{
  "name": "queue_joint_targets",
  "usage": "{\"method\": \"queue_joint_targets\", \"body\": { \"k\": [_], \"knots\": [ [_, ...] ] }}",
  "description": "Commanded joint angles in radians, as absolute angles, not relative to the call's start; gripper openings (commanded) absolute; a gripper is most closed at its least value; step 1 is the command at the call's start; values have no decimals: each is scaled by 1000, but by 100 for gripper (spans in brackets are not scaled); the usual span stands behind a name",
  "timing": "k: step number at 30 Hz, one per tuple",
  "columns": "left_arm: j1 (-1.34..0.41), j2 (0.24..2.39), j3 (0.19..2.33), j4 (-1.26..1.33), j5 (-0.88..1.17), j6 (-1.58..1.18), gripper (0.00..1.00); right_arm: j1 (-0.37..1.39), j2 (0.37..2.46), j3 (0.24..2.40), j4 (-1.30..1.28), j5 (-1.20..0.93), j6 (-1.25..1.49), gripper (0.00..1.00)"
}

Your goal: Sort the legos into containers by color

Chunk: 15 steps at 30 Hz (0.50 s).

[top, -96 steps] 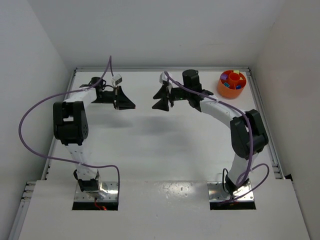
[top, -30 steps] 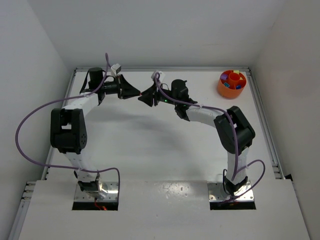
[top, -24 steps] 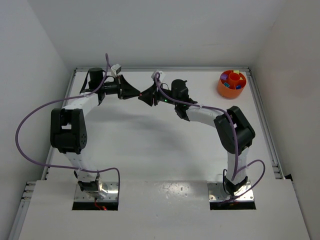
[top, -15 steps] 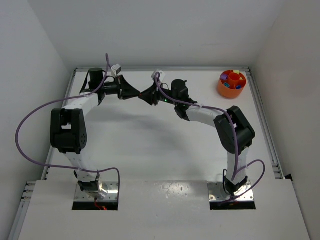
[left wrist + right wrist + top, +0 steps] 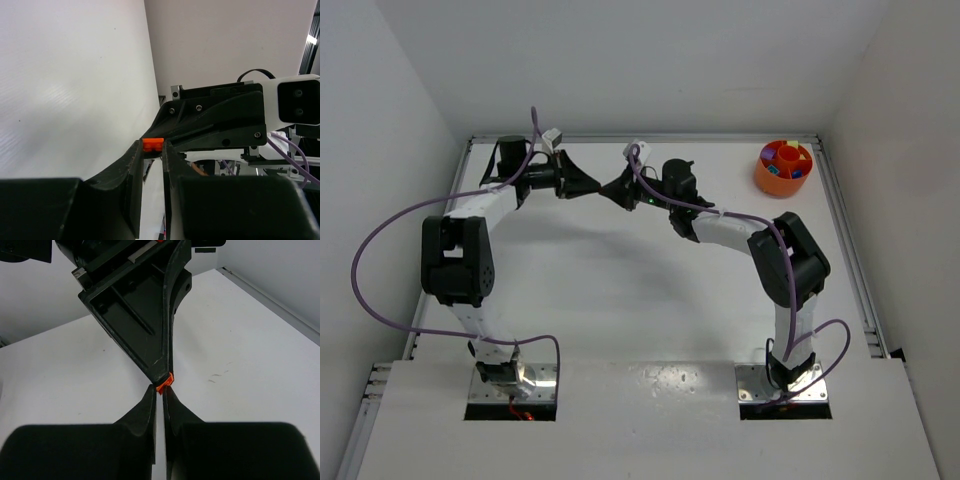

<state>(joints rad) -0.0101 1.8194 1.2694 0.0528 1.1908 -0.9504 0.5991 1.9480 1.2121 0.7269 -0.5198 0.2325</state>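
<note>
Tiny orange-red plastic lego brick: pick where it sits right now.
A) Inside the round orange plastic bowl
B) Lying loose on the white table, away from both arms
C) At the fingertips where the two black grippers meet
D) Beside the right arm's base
C: both wrist views show the tiny orange-red plastic lego brick pinched at the tips of the left gripper, with the right gripper closed nose to nose against it.

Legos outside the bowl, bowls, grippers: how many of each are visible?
Grippers: 2 (left gripper, right gripper)
orange bowl: 1
orange-red brick, between the gripper tips: 1
Total: 4
Uncounted: bits inside the bowl, too small to count.
</note>
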Motion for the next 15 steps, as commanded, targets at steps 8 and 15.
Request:
{"method": "queue_joint_targets", "body": {
  "k": [8, 15],
  "knots": [
    [-28, 1833, 1301, 49, 1206, -927, 53, 597, 1902, 1229, 799, -483, 236, 0],
    [14, 1803, 1311, -34, 1157, -846, 100, 578, 1826, 1151, 747, -457, 177, 0]
  ]
}}
